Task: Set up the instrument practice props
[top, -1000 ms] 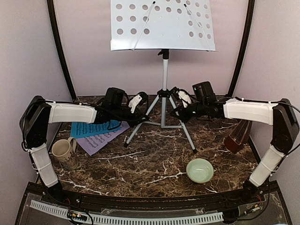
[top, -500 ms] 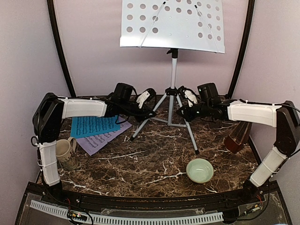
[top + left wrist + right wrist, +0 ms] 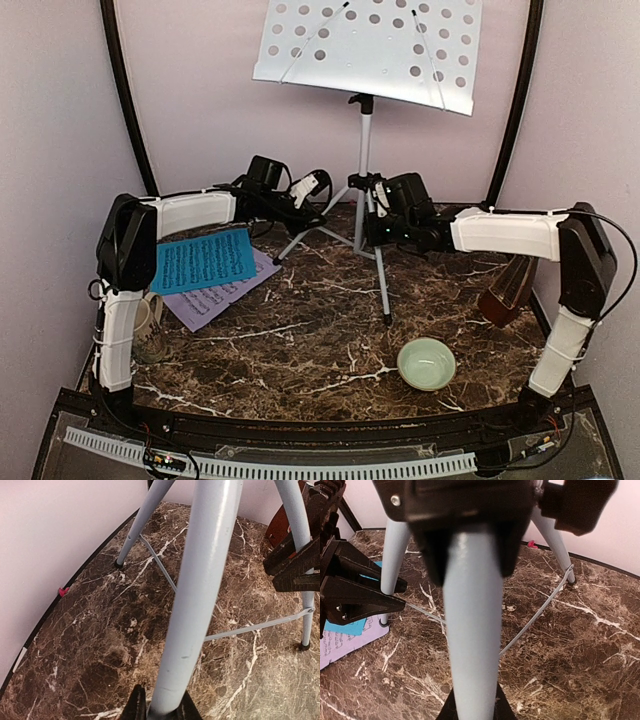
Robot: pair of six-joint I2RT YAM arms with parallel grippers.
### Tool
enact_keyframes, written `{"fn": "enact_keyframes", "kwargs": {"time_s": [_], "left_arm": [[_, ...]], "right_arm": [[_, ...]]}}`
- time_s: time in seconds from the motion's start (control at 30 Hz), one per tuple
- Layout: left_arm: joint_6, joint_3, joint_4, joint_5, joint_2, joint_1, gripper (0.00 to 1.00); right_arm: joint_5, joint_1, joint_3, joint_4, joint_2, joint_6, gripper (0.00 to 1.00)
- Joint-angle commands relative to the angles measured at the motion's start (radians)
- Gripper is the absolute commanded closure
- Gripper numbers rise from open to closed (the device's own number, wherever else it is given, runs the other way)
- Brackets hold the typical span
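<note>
Found the tripod music stand (image 3: 363, 140) upright at rear centre of the marble table (image 3: 320, 350), pole near vertical, legs splayed. Noted the perforated desk (image 3: 370, 50) facing the arms, long axis left to right, right end dipping. Confirmed left gripper (image 3: 160, 711) nearly closed, pinching the stand's left leg; right gripper (image 3: 470, 712) likewise clamped on the near leg.

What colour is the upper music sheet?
The upper music sheet is blue, best seen in the top external view.
</note>
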State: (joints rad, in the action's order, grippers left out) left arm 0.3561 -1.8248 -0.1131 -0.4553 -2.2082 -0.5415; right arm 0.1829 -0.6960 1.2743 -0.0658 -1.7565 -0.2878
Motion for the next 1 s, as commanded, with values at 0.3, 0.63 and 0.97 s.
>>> {"fn": "enact_keyframes", "kwargs": {"time_s": [0.3,0.63,0.97], "left_arm": [[-0.191,-0.050,-0.035,0.167,-0.041,0.052,0.99],[-0.292,0.248,0.136,0.136,0.142,0.048,1.00],[-0.331,0.466,0.225,0.136,0.260,0.015,1.00]], "right_arm": [[0.115,-0.304,0.045,-0.069,-0.047,-0.330,1.00],[0.147,-0.274,-0.114,-0.095,0.100,-0.315,1.00],[0.127,-0.225,-0.188,-0.069,0.133,-0.306,1.00]]}}
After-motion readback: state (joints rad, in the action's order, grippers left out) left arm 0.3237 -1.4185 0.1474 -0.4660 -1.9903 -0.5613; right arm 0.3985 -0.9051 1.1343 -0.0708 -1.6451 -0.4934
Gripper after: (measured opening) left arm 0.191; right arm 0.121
